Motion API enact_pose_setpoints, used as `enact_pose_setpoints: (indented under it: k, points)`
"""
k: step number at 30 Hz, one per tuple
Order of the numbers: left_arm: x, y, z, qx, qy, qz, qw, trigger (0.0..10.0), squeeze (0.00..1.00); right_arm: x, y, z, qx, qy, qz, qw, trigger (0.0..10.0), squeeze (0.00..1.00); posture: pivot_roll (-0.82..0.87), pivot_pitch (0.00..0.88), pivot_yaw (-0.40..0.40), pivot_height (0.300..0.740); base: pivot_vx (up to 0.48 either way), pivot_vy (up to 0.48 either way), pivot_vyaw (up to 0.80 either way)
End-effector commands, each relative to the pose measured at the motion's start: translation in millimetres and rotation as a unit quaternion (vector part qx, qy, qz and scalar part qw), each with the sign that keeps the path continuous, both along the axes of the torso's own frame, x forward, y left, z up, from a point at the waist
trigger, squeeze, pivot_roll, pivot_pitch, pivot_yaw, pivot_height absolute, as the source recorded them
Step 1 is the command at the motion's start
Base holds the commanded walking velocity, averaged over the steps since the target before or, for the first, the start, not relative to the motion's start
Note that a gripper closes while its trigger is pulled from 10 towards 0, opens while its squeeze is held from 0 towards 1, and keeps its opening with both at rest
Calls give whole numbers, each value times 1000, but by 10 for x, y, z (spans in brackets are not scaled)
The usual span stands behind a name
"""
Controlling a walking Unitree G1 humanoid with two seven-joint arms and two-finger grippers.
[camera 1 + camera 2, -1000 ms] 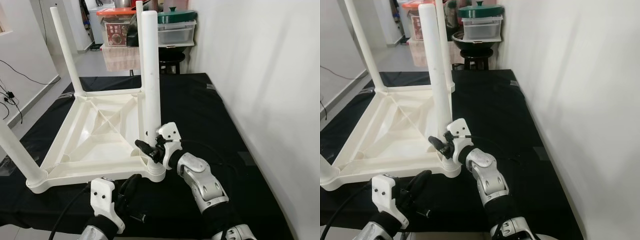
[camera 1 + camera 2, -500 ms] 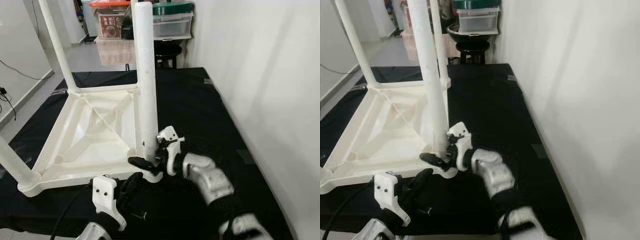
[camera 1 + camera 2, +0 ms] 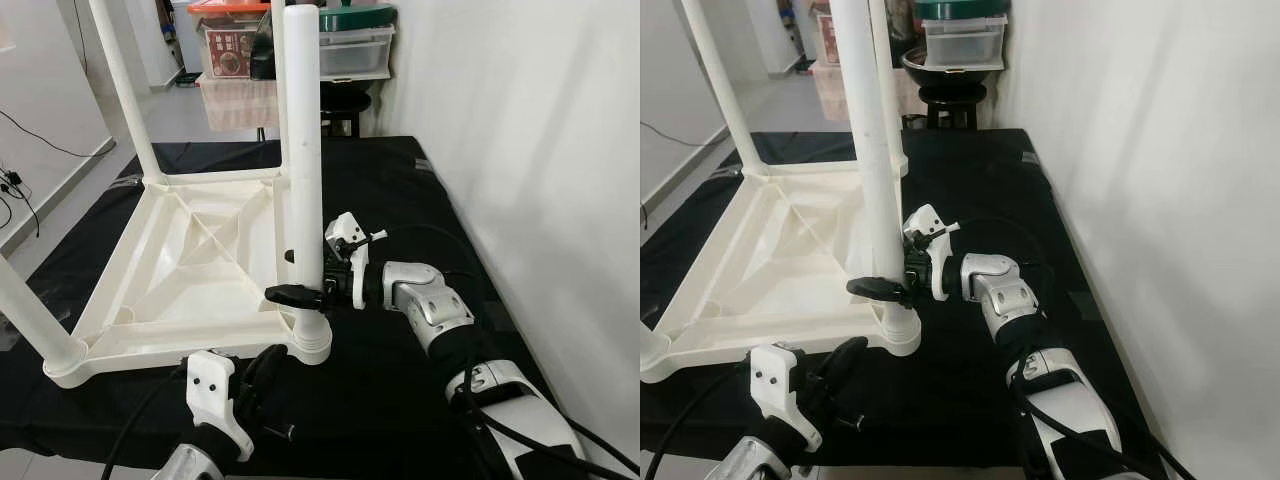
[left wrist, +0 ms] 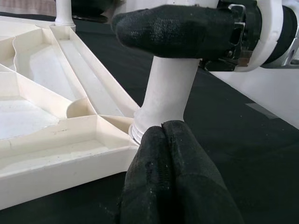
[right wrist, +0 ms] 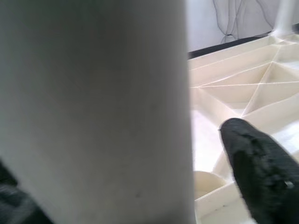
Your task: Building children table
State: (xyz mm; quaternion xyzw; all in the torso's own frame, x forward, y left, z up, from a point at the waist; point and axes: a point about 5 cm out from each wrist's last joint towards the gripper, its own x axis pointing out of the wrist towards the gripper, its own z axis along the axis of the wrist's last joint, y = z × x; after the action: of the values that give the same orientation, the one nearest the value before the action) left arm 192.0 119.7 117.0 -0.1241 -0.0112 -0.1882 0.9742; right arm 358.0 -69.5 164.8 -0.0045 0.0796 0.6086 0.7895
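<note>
Table top (image 3: 190, 270), white plastic, lies upside down on the black-covered surface (image 3: 400, 190), legs pointing up. Right gripper (image 3: 300, 290) has its fingers open around the nearest leg (image 3: 302, 150) just above the corner socket. Left gripper (image 4: 166, 135), fingers pressed together, sits close before that socket.

Silver jointed arms, white wrist housings, black cables, long black padded jaws.

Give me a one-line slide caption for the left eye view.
Right pincer stands open around the near leg of the upturned white table while the left pincer waits shut below.
</note>
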Motion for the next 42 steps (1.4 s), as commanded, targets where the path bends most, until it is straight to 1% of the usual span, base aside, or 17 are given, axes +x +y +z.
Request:
enact_pose_setpoints:
  k: [1,10,16,18,19,20,21,24,29,30,32,33,34,36,37,40,42]
  points:
    - [-5,5,-58,3,13,-1,1000,10000,0,9,41,73,13,-5,31,999,0,0,21,0,-16,740,0,0,0]
    - [-11,6,-54,4,13,0,1000,10000,0,13,-14,29,12,-1,42,999,0,0,18,0,-14,740,0,0,0]
    - [-29,7,-41,3,12,0,1000,10000,0,10,-221,-126,1,-2,-24,1000,0,0,19,0,-14,740,0,0,0]
    - [-52,28,-37,6,12,3,1000,10000,0,20,-160,-289,-20,-35,-210,977,0,0,19,0,-22,740,0,0,0]
    - [-52,28,-37,6,12,3,1000,10000,0,20,-160,-289,-20,-35,-210,977,0,0,19,0,-22,740,0,0,0]
    - [-62,42,-28,8,12,5,1000,10000,0,-110,-110,-462,25,35,-355,934,0,0,14,0,-20,740,0,0,0]
    - [-60,55,-24,9,12,4,1000,10000,0,-280,-11,-416,3,-26,-341,940,0,0,11,0,-8,740,0,0,0]
    - [-58,66,-36,12,16,-1,1000,10000,0,-414,134,-315,-11,-72,-282,957,0,0,0,0,-4,740,0,0,0]
    - [-55,82,-26,13,14,9,1000,10000,0,-357,188,-539,-34,-4,-279,960,0,0,7,0,3,740,0,0,0]
    - [-53,91,-24,13,13,13,1000,10000,0,-372,192,-536,-32,-2,-281,959,1608,0,13,0,3,740,0,0,0]
    - [-52,97,-23,14,13,14,1000,10000,0,-375,184,-520,-31,-4,-287,957,1608,0,12,0,4,740,0,0,0]
    - [-50,97,-23,15,13,12,1000,10000,0,-391,177,-497,-29,3,-303,952,10000,0,7,0,7,740,0,0,0]
    - [-50,97,-23,15,13,12,1000,10000,0,-391,177,-497,-29,3,-303,952,10000,0,7,0,7,740,0,0,0]
    - [-49,94,-25,14,14,8,1000,10000,0,-411,184,-478,-24,14,-305,952,10000,51,7,0,7,740,0,0,0]
    - [-47,88,-26,14,15,3,1000,10000,0,-445,219,-445,-17,26,-274,961,10000,1000,11,0,11,740,0,0,0]
    - [-43,76,-28,15,16,0,1000,10000,0,-475,303,-325,11,18,-145,989,10000,1000,21,0,11,740,0,0,0]
    - [-40,68,-28,15,16,0,1000,10000,0,-465,305,-279,20,8,-103,994,10000,1000,26,0,8,740,0,0,0]
